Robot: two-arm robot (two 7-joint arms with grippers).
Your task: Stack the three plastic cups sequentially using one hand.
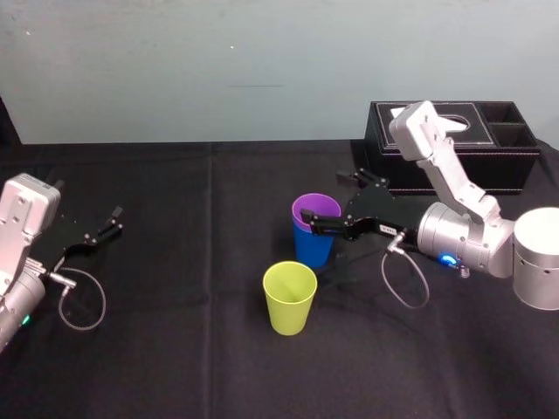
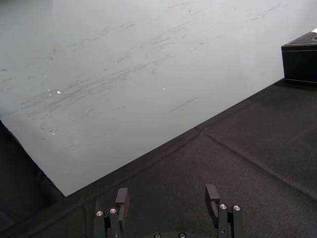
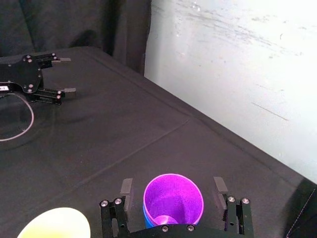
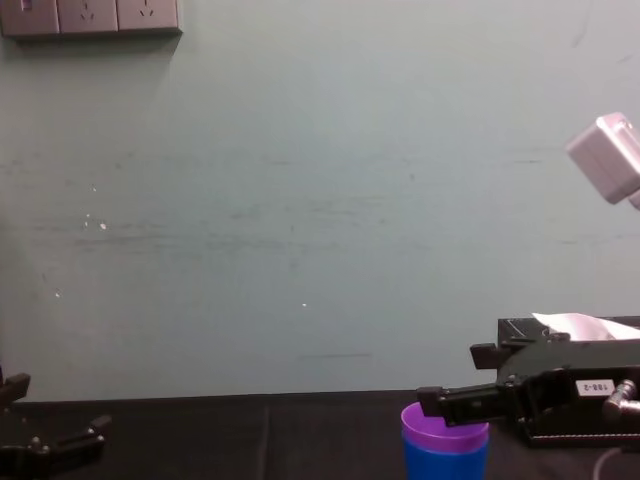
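Left end effector [image 1: 112, 222] lies low over the tabletop [image 1: 192, 288] at the left side, fingers spread, grasping nothing. Yellow-green cup [image 1: 290, 298] stands upright and alone, near the centre. Just right of it and farther back, the purple cup [image 1: 315, 209] sits nested in the blue cup [image 1: 312, 248], both upright. Right end effector [image 1: 321, 199] straddles the purple rim, released, a gap showing on each side. Black tissue box [image 1: 454, 153] stands far right.
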